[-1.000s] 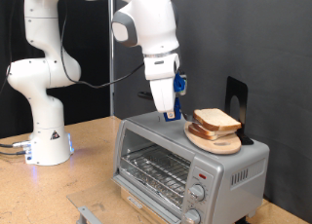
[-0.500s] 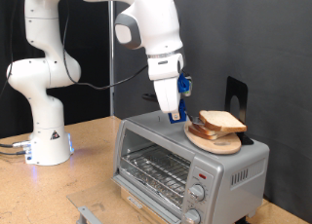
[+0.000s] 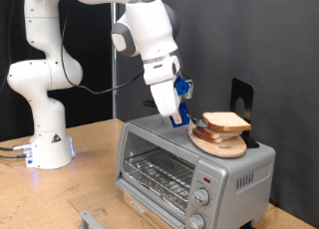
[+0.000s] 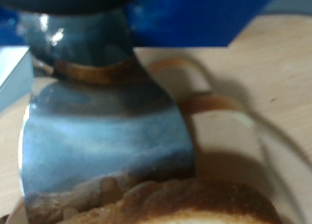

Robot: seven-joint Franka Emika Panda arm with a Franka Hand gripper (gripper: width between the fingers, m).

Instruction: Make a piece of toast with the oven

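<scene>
**Gripper at the bread stack on top of the oven**

The piece of toast [image 3: 224,121] lies flat as the top slice of a small stack on a round wooden plate [image 3: 221,144], which sits on the roof of the oven [image 3: 189,169]. Being square, the slice has no real long axis; its broad face points up and one corner juts toward the exterior view's right. The gripper [image 3: 181,116] hangs tilted just beside the stack's left edge in the exterior view. Its fingers are partly apart, closed on the spatula's handle. In the wrist view, a metal blade [image 4: 102,136] fills the frame just above the crust [image 4: 185,200]. A good pickup probably needs a low, level approach that lifts only the top slice without nudging the plate.
</scene>
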